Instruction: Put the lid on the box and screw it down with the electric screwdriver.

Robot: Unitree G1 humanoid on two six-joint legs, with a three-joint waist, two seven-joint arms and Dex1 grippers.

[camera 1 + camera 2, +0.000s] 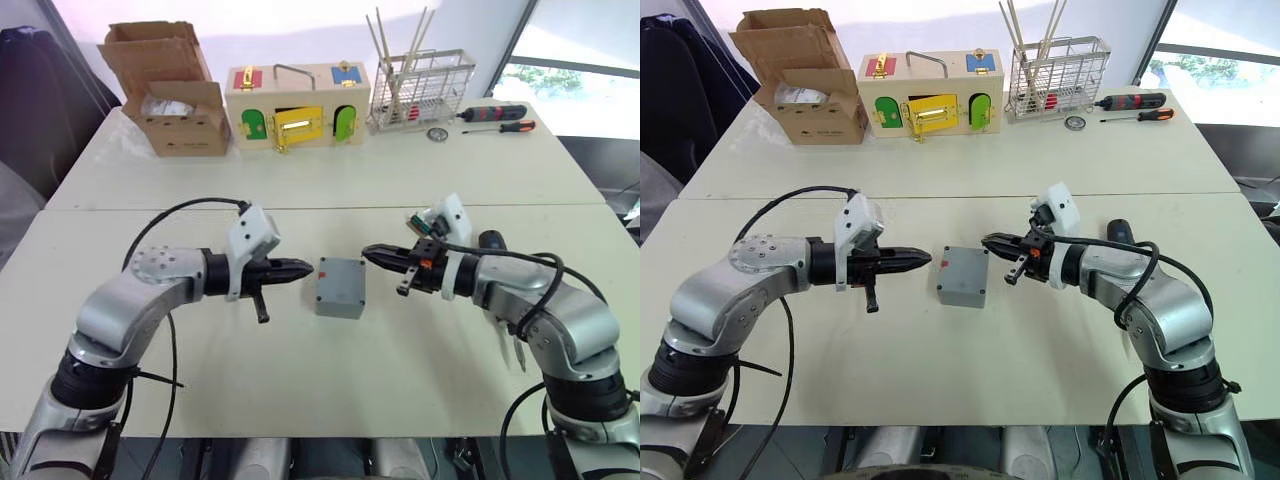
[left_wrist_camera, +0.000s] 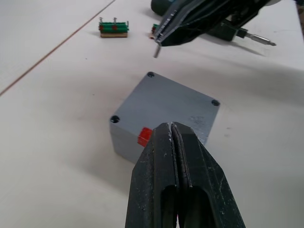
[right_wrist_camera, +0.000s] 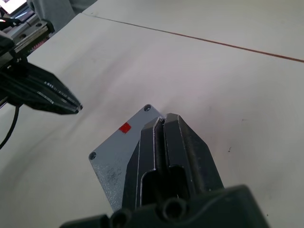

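Grey box (image 1: 341,287) sat on the table (image 1: 300,380) right between the two sets of jaws, just off each tip, touching neither. Looks like the lid (image 2: 167,101) is already seated on top, corner screw holes showing, small red tag on the side facing the left jaws.

Left gripper (image 1: 300,268) pressed fully together, nothing held, tips just short of the box's near side. Right gripper (image 1: 373,256) on the other side: clamped together on a small screw, tips just above the box's far edge.

Electric screwdriver (image 1: 489,241) lying on the table behind the right jaws, beside that wrist, bit pointing toward the front edge of the table. Couple of small green terminal blocks (image 2: 114,28) on the table past the box from the left jaws. Way beyond everything: cardboard box (image 1: 170,88), wooden box with coloured doors (image 1: 297,108), wire rack (image 1: 421,90), two manual screwdrivers (image 1: 497,118).

Risks from here, guessing: lid only resting loose, so any nudge from shut tips could slide it off the holes or shove the whole box. Also nothing pinning the box, so driver torque could spin it. Grabbing the driver at that angle behind the wrist could roll it away
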